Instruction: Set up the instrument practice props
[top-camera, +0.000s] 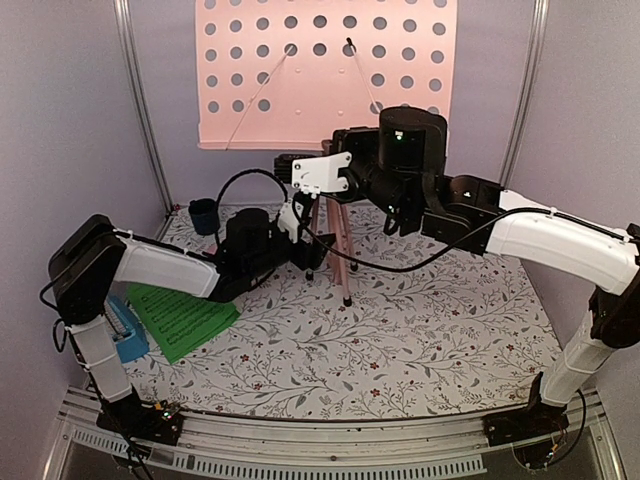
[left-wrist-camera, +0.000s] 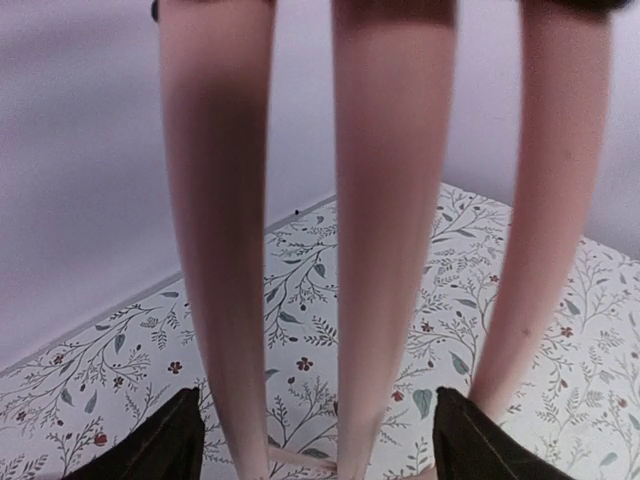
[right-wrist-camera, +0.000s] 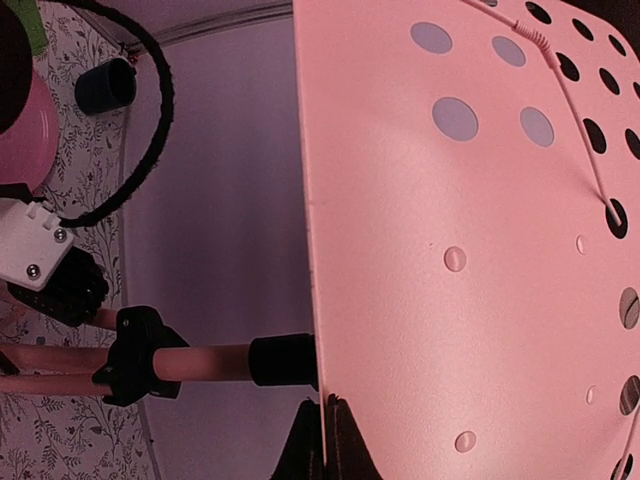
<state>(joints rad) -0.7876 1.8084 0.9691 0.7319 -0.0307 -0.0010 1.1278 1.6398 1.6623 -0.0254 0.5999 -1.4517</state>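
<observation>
From above, the pink music stand (top-camera: 325, 70) stands at the back of the table (top-camera: 400, 340); up close, the left gripper (left-wrist-camera: 320, 445) is wide open around its three legs, gripping nothing, and the right gripper (right-wrist-camera: 325, 445) is shut tight by its desk's edge

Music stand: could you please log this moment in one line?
music stand upright | left gripper open around legs | right gripper shut on desk edge

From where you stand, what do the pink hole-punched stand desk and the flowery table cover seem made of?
Pink perforated stand desk: likely thin painted metal or plastic; flat, matte, cleanly punched round holes. Flowery table cover: looks like printed cloth or paper; matte; unclear which.
</observation>
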